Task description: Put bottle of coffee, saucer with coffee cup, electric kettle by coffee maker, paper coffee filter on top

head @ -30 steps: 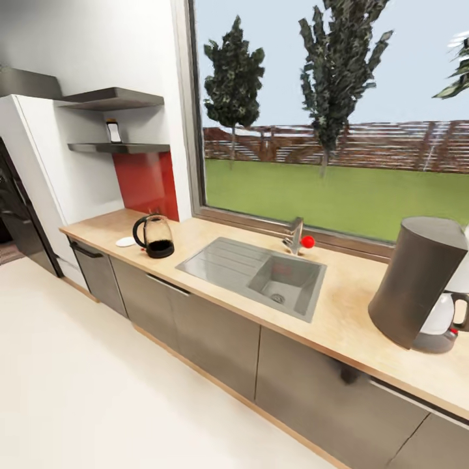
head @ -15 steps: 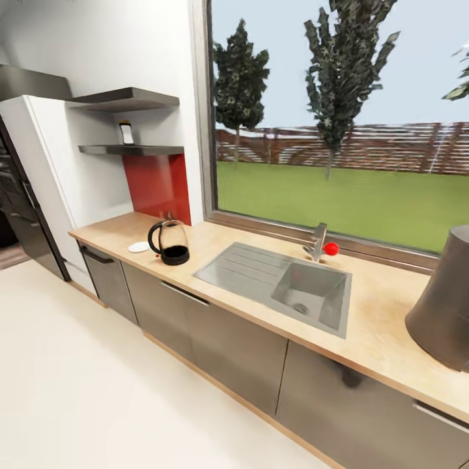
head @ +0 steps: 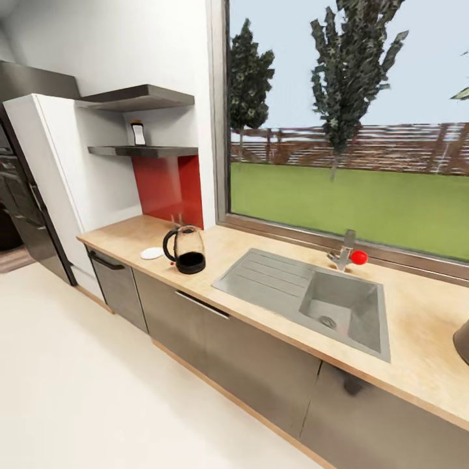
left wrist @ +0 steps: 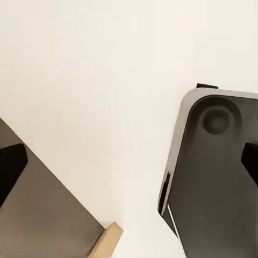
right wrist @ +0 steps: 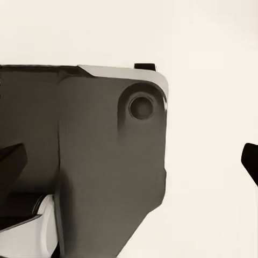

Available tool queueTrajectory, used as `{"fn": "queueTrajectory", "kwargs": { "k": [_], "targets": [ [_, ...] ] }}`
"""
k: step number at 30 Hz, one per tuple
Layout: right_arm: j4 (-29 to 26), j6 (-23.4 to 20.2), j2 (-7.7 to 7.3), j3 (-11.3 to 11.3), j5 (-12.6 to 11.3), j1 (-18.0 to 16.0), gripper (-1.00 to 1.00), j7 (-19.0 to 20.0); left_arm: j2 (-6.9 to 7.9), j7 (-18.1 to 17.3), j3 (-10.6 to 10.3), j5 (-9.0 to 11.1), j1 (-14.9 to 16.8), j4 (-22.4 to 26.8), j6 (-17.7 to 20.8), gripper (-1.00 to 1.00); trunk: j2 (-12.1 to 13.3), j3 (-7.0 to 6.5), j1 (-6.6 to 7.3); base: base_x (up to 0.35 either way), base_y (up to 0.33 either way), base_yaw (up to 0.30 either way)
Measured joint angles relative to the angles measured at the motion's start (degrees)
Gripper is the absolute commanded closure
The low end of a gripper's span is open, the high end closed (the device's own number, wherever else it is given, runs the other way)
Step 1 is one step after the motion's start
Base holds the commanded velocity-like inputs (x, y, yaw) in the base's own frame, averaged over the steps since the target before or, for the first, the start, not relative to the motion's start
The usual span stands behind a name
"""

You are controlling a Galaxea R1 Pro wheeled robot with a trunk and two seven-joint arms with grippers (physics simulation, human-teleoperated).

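Running from the near right to the far left of the head view, a long wooden countertop [head: 417,339] sits on grey cabinets, below a wide window with trees and a lawn behind it. A steel sink [head: 365,326] with a ribbed draining board is set into the counter, and a tap [head: 343,253] with a red knob stands at its far edge. Left of the sink, the electric kettle [head: 187,249], glass-bodied with a black base and handle, stands upright on the counter. Just beside it on its left lies a small white round saucer [head: 152,253]; the two look close but apart. On the lower of two dark wall shelves [head: 143,150] at the far left stands the bottle of coffee [head: 138,133], small and upright. At the right edge, a dark rounded sliver of the coffee maker [head: 463,342] shows on the counter. A tall white cabinet and a dark appliance stand at the far left.

In the left wrist view, the left gripper [left wrist: 129,161] points down at the pale floor [left wrist: 97,64] beside the robot's dark base [left wrist: 215,183], fingertips spread wide with nothing between them. In the right wrist view, the right gripper [right wrist: 131,158] also has its fingertips well apart over the base and floor, grasping nothing
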State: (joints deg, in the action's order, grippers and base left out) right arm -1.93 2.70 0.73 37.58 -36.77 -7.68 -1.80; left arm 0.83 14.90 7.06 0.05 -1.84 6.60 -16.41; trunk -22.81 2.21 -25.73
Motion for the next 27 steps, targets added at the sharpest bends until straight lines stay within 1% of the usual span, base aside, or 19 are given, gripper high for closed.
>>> {"fn": "queueTrajectory", "kwargs": {
  "k": [2,3,8,23,27],
  "targets": [
    [-0.02,0.14,0.38,-0.04,0.76,-0.01,-1.00,0.00,0.03,0.00,0.01,0.02,0.00,0.00,0.00,-1.00,0.00,0.00,0.00,0.237,0.276,0.000],
    [-0.05,1.31,0.62,-0.10,1.06,-0.01,-1.00,0.03,0.11,0.00,0.09,0.03,-0.01,0.00,0.00,-1.00,0.00,0.00,0.00,0.237,0.276,0.000],
    [-0.11,3.40,0.73,-0.33,0.94,-0.01,-1.00,0.00,0.10,0.01,0.17,0.07,0.00,0.00,0.00,-1.00,0.00,0.00,0.00,0.236,0.276,0.000],
    [-0.04,3.84,0.72,-0.22,1.15,-0.01,-1.00,-0.03,-0.02,0.02,0.18,0.24,-0.09,0.00,-0.09,-1.00,0.00,0.00,0.00,0.234,0.277,0.000],
    [-0.04,3.95,0.74,-0.10,1.24,-0.01,-1.00,-0.02,0.02,0.05,0.54,0.43,-0.11,0.00,-0.08,-1.00,0.00,-0.10,0.00,0.225,0.278,0.000]
  ]
}}
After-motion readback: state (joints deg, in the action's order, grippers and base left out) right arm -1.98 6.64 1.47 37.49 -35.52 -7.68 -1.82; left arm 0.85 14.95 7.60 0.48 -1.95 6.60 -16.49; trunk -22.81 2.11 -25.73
